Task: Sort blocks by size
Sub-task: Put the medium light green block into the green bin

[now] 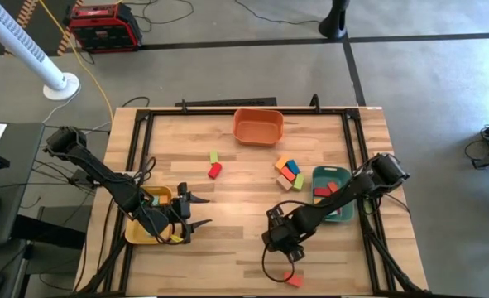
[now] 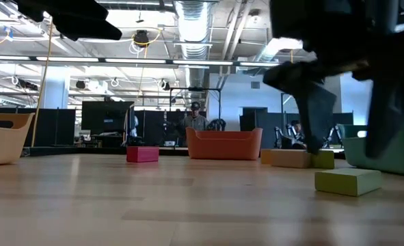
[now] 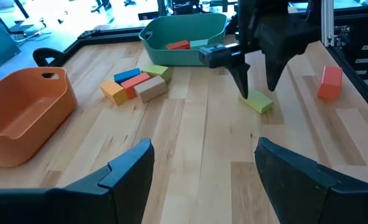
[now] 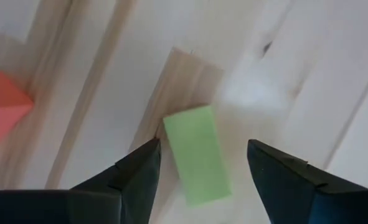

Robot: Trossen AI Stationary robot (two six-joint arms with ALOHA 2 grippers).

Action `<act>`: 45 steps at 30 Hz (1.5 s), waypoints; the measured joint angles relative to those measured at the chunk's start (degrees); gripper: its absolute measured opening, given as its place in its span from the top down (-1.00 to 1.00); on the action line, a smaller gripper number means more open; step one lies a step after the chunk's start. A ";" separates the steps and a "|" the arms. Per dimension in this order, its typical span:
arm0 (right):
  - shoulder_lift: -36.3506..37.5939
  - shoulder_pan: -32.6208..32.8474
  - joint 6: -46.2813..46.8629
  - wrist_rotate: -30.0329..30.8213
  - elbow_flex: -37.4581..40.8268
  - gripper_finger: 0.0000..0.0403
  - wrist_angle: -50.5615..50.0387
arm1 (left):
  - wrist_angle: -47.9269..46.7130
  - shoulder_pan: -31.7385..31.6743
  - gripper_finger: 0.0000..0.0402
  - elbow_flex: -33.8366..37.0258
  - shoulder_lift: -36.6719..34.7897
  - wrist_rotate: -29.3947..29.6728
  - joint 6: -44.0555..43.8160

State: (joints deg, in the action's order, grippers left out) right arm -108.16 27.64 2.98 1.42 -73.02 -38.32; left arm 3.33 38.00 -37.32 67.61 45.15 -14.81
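Right jaws: the right gripper (image 4: 202,165) points down at the table (image 1: 227,240), its jaws spread apart to either side of the green block (image 4: 196,152) and gripping nothing; the block lies flat on the wood between them, and whether either finger touches it I cannot tell.
Left jaws: the left gripper (image 3: 202,171) waits just right of the yellow tray (image 1: 136,232) at the left edge, jaws wide and empty.
Where the blocks are: the green block sits near the front of the table, right of centre; a red block (image 1: 293,280) lies closer to the front edge; a mixed cluster (image 1: 290,172) of orange, blue, red, tan and yellow-green pieces lies just beside the green tray (image 1: 343,175), which holds a few more; a small green and a red block (image 1: 214,170) lie near the middle; the orange tray (image 1: 257,126) stands at the back.
Look: a short flat bar, pale lime paint, square edges, smooth matte faces.
Handling, as I judge it: light, rigid painted wood, not fragile; the paint may be a bit slick, so a shallow pinch could let it twist.
Where to grip: across the two long sides at mid-length, jaws square to them, low enough to seat fully.
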 joint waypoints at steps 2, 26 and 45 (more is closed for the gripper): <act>0.00 0.17 0.00 -0.14 1.12 -0.34 0.81 | -0.02 0.00 -0.33 0.00 0.00 -0.05 0.00; 0.11 0.82 5.02 -1.18 6.76 0.25 7.43 | 0.04 0.00 -0.33 0.00 0.00 -0.37 0.66; 0.21 1.70 28.43 7.89 -4.50 0.17 -7.74 | 0.21 0.00 -0.33 0.00 0.00 -0.39 14.26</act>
State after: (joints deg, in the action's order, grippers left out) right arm -107.94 29.34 31.41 9.31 -77.52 -46.06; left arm 3.54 38.00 -37.32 67.61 44.75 -0.54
